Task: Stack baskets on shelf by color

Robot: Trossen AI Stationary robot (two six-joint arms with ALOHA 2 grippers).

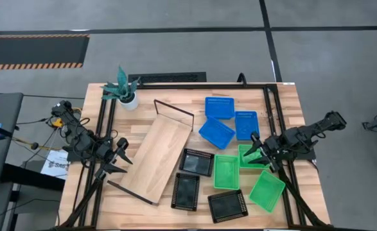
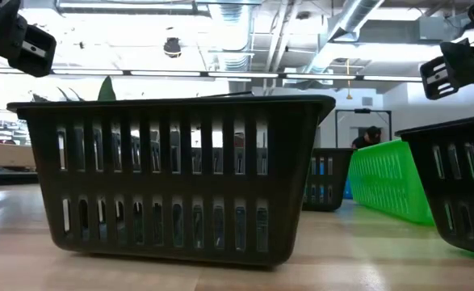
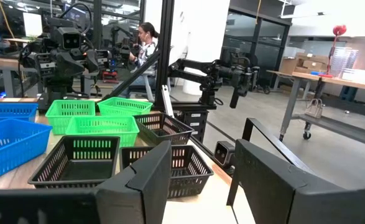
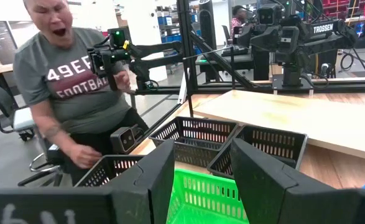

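Note:
The shelf (image 1: 153, 157), a light-wood plank with black wire ends, lies slantwise on the table's left half. Three blue baskets (image 1: 219, 107) sit toward the far right. Three black ones (image 1: 196, 162) lie near the middle and near edge. Three green ones (image 1: 226, 171) lie right of them. My left gripper (image 1: 121, 160) hovers open at the shelf's left edge, fingers (image 3: 148, 180) pointing toward the baskets. My right gripper (image 1: 255, 151) is open above a green basket (image 4: 207, 193), clear of it.
A potted plant (image 1: 125, 90) stands at the table's far left corner. Black frame rails (image 1: 271, 115) run along both sides of the table. A person (image 4: 70, 93) in a grey shirt stands close to the table, beyond the black baskets (image 4: 201, 137).

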